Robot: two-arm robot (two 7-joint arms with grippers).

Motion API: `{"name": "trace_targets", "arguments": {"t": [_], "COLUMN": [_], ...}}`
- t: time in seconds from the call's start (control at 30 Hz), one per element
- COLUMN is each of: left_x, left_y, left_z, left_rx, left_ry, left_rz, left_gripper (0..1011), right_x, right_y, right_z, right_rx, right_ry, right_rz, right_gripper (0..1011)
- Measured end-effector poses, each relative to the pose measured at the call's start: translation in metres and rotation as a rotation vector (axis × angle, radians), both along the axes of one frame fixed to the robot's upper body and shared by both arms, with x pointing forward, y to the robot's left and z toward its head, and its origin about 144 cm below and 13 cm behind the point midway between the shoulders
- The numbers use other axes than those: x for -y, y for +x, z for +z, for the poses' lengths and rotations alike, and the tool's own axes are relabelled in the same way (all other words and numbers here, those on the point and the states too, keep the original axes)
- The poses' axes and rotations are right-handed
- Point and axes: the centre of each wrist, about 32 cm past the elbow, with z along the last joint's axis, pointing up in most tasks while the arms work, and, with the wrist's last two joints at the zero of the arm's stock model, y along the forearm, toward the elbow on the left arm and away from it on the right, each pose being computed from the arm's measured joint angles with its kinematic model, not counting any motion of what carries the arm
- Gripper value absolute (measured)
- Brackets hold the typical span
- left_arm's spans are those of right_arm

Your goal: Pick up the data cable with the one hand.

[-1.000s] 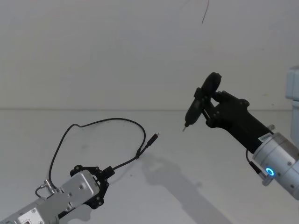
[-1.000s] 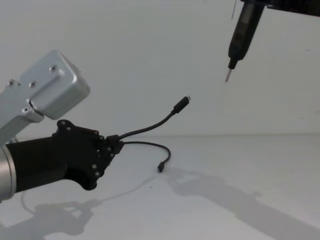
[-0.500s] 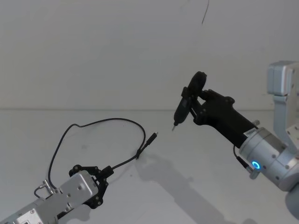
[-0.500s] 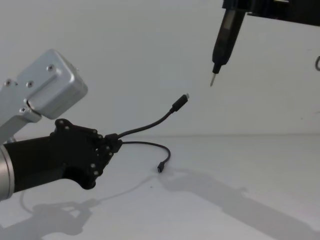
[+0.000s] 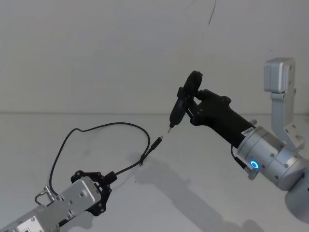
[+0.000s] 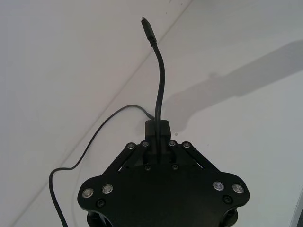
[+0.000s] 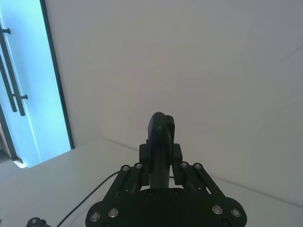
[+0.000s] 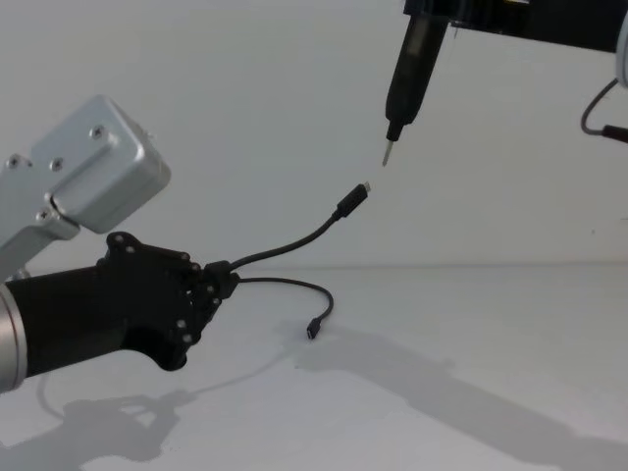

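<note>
Since a second ago the black pen-like tool (image 5: 179,107) has swung in toward the data cable (image 5: 108,127), its metal tip now just above the raised silver-tipped plug (image 8: 352,203), which has barely shifted. That plug stands up off the table (image 5: 203,164) because the left gripper (image 5: 107,182) is clamped on the cable a short way back from it, leaving the stiff free end presented to the tool, while the rest loops away and the far plug (image 8: 314,329) rests on the table. Beyond the plug, the right gripper (image 7: 160,153) is closed around the tool's body, tip aimed down at the plug, apparently to line the two up.

White table (image 5: 203,203); data cable (image 5: 104,126) apparently trails onto it.
</note>
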Motion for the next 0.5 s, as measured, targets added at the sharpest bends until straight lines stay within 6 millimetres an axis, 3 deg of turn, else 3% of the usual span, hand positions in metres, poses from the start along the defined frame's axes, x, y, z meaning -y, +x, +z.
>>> {"name": "trace_targets", "arguments": {"t": [0.5], "left_x": [-0.0001], "left_y": [-0.0002], "left_z": [-0.0002], "left_rx": [0.001], "left_ry": [-0.001], "left_rz": [0.001], "left_gripper": [42], "right_x": [-0.0068], "right_y": [0.0044], "right_z": [-0.0032], "right_rx": [-0.012], "right_ry": [0.017], "right_rz": [0.02], "right_gripper": [263]}}
